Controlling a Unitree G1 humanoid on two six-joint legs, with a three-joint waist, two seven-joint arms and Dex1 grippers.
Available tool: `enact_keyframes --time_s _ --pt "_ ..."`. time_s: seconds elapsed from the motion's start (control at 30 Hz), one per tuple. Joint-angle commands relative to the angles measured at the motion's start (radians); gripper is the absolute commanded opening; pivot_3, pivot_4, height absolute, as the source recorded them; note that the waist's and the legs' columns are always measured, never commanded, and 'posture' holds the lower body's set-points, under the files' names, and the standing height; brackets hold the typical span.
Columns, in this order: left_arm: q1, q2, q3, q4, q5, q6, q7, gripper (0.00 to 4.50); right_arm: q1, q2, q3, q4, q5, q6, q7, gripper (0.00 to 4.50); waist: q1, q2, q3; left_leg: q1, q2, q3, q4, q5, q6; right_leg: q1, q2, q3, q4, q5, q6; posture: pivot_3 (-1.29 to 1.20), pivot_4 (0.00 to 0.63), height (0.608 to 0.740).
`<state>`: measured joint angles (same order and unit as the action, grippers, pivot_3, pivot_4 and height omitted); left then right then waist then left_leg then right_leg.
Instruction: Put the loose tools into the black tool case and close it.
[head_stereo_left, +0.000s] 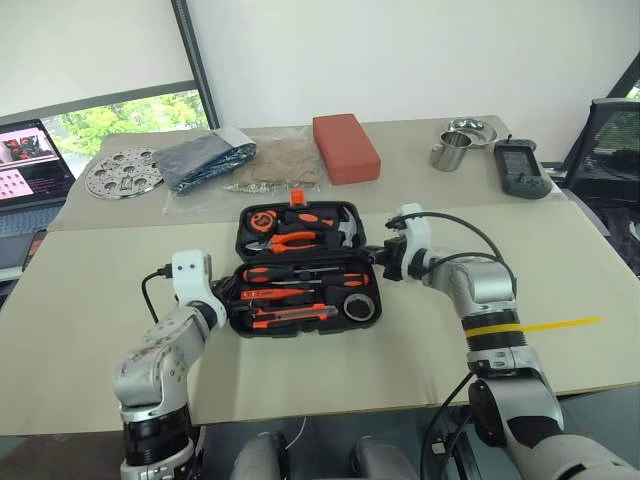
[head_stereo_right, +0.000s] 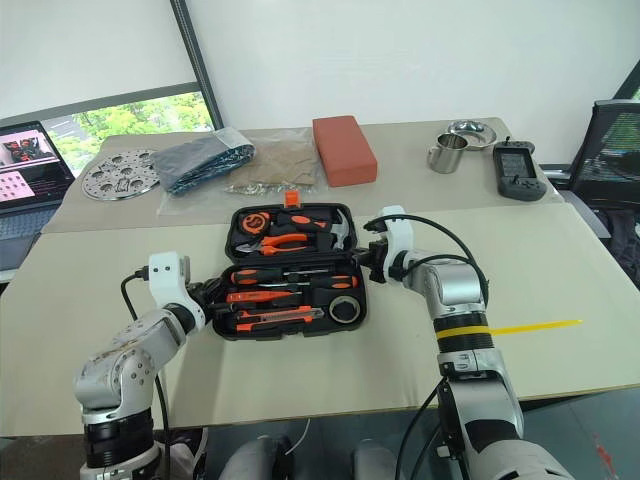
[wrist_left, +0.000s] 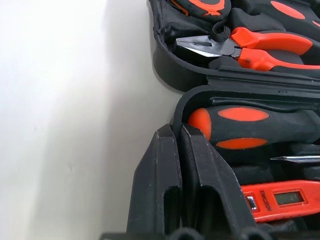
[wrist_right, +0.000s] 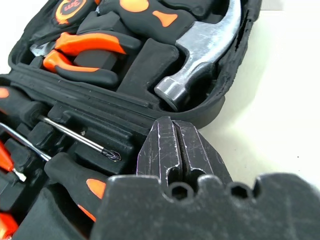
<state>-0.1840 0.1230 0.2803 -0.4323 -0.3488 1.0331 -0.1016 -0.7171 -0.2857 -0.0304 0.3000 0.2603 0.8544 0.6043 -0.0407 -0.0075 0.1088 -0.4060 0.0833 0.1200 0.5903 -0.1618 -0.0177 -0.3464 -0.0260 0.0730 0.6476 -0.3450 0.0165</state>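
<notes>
Left wrist: my left gripper at the case's corner.
Fingers pressed together, tips against the rim of the black tool case. I see a screwdriver's orange-and-black handle, the orange tester and pliers in their slots.

This looks like an office or lab test room. A plain white wall and a big window with greenery outside back two pale beige surfaces pushed together. Left of the far surface sits an open laptop; right of it stands a black mesh office chair. On it lie odd props (a perforated metal disc, a steel cup).
</notes>
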Motion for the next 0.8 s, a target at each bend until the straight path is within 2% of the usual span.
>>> enact_keyframes --time_s 0.03,0.1,0.2,0.37,0.5,0.73,0.8 --pt "0.045 -0.013 -0.044 -0.063 -0.03 0.048 -0.002 0.03 0.016 -0.004 -0.014 -0.035 0.018 0.001 -0.014 0.0 0.0 0.0 0.0 0.0 0.0 0.0 0.0 0.0 0.0 0.0 0.0 0.0 0.0 0.0 0.0 0.0 0.15 0.74" --pt "0.052 -0.016 -0.045 -0.081 -0.054 0.053 -0.019 0.03 0.021 -0.006 -0.019 -0.047 0.02 0.005 -0.016 0.0 0.002 0.0 0.0 0.0 -0.001 0.0 0.0 0.0 0.0 0.0 0.0 0.0 0.0 0.0 0.0 0.0 0.15 0.74" --pt "0.034 0.012 -0.033 -0.091 -0.081 0.06 -0.05 0.97 0.036 -0.016 -0.024 -0.08 0.025 0.016 -0.013 0.0 0.005 -0.001 0.0 -0.001 -0.001 0.0 0.0 0.0 0.0 0.0 -0.001 0.0 -0.001 0.0 0.0 0.0 0.15 0.74" --pt "0.013 0.138 -0.022 -0.067 -0.094 0.0 -0.148 3.03 0.063 -0.041 -0.031 -0.154 0.041 0.04 -0.004 0.0 0.013 -0.003 0.002 -0.002 -0.002 -0.001 -0.001 0.0 0.0 0.0 -0.001 0.0 -0.001 0.0 0.0 0.0 0.15 0.74" --pt "0.023 0.245 -0.01 -0.049 -0.132 -0.056 -0.267 4.46 0.081 -0.072 -0.028 -0.215 0.063 0.046 0.015 0.0 0.015 -0.003 0.002 -0.003 -0.001 -0.001 -0.002 0.0 0.0 -0.002 -0.001 0.0 -0.001 0.0 0.0 0.0 0.15 0.74" --pt "-0.12 0.311 -0.002 0.17 -0.119 -0.168 -0.319 4.5 0.024 -0.064 -0.037 -0.128 0.031 -0.03 -0.038 2.05 0.023 -0.004 0.003 -0.004 -0.001 -0.001 -0.002 -0.002 0.004 -0.003 0.0 0.0 -0.001 0.001 -0.001 0.0 0.15 0.74" --pt "-0.191 0.304 -0.003 0.282 -0.113 -0.181 -0.305 4.5 -0.009 -0.054 -0.033 -0.069 0.023 -0.057 -0.047 2.05 0.024 -0.004 0.003 -0.004 -0.001 -0.001 -0.002 -0.003 0.005 -0.004 0.0 0.0 -0.001 0.001 -0.002 0.0 0.15 0.74"
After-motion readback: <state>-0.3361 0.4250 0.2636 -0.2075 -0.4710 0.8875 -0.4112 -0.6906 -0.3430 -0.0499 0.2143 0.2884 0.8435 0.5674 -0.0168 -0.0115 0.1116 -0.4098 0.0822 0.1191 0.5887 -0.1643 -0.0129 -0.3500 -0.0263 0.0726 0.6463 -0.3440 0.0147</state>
